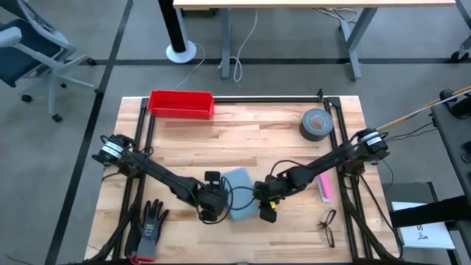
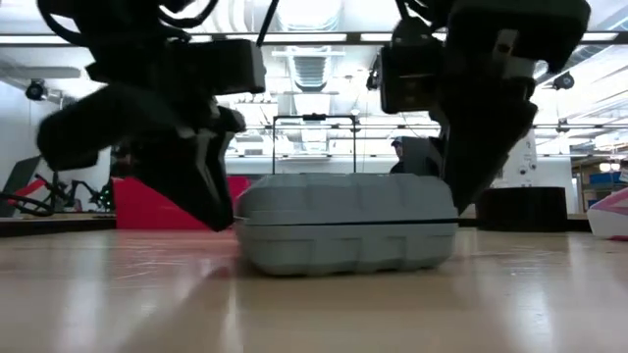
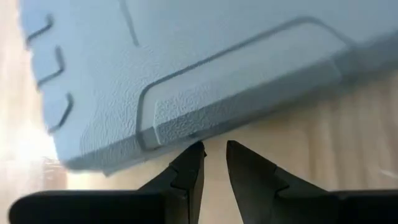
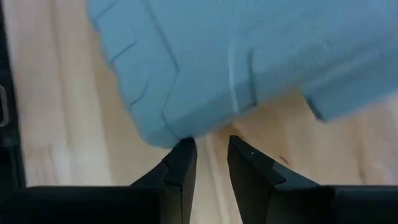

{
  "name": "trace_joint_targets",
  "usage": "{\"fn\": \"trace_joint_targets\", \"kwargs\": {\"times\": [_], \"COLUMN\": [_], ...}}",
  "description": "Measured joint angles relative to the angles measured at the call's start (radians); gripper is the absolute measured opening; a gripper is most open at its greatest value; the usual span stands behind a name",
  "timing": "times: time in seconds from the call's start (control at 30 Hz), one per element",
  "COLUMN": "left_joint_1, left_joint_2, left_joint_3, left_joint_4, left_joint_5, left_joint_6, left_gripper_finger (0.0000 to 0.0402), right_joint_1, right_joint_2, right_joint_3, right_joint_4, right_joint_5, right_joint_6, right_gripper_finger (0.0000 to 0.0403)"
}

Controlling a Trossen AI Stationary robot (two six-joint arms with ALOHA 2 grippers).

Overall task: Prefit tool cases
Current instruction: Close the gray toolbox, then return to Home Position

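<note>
The tool case point(image 1: 239, 193) lies closed and flat on the wooden table point(image 1: 243, 132), near its front edge and roughly midway between the two arms; the low view shows lid and base meeting along an even seam, with no gap. The left gripper point(image 1: 213, 206) sits low at one side of the case and the right gripper point(image 1: 266, 208) at the opposite side, so the case is bracketed between them. In the left wrist view the left gripper's fingertips point(image 3: 194, 163) stand only slightly apart, with bare table between them, right at the case's edge by a raised tab — nothing is clamped. The right wrist view shows much the same: a narrow gap between the fingers, the tips just at a rounded corner of the case, holding nothing. Whether either tip actually touches the plastic cannot be told. As a judgement, the task looks to be at an early or middle stage — the case is positioned and both grippers are set against it, but it has not been opened, so the grey interior and its slots are not on show and no fitting is visible. What appears left is to secure or steady one side, work the lid up, and do the fitting itself. The red bin point(image 1: 181, 104) stands at the table's far edge, well apart.
</note>
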Motion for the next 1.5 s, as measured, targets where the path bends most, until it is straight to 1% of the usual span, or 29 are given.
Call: {"fn": "trace_joint_targets", "kwargs": {"times": [0.13,0.27,0.53,0.63,0.77,0.87,0.97,1.13,1.27,1.5], "left_joint_1": [0.026,0.052,0.045,0.039,0.030,0.026,0.026,0.021,0.019,0.018], "left_joint_2": [0.000,0.000,-0.049,-0.087,-0.135,-0.180,-0.225,-0.287,-0.320,-0.392], "left_joint_3": [-0.001,-0.001,-0.001,0.001,0.001,0.000,0.000,0.000,0.000,0.000], "left_joint_4": [0.000,0.005,0.016,0.058,0.064,0.093,0.108,0.158,0.176,0.228], "left_joint_5": [-0.029,-0.042,-0.038,-0.038,-0.028,-0.025,-0.019,-0.019,-0.019,-0.019], "left_joint_6": [0.034,0.048,0.050,0.061,0.064,0.063,0.037,0.014,0.009,0.002], "left_gripper_finger": [0.0075,0.0075,0.0075,0.0075,0.0075,0.0075,0.0075,0.0075,0.0075,0.0075], "right_joint_1": [0.008,0.008,0.008,0.008,0.008,0.010,0.010,0.010,0.009,0.010], "right_joint_2": [0.042,0.059,-0.001,-0.042,-0.125,-0.196,-0.268,-0.401,-0.490,-0.579], "right_joint_3": [0.055,0.093,0.083,0.077,0.071,0.062,0.039,-0.027,-0.063,-0.070], "right_joint_4": [-0.001,-0.015,-0.048,-0.062,-0.084,-0.159,-0.208,-0.207,-0.191,-0.180], "right_joint_5": [-0.002,0.006,0.056,0.084,0.140,0.217,0.272,0.285,0.301,0.303], "right_joint_6": [-0.014,-0.029,-0.058,-0.080,-0.122,-0.131,-0.146,-0.190,-0.201,-0.286], "right_gripper_finger": [0.0080,0.0082,0.0064,0.0059,0.0059,0.0066,0.0072,0.0077,0.0070,0.0053]}}
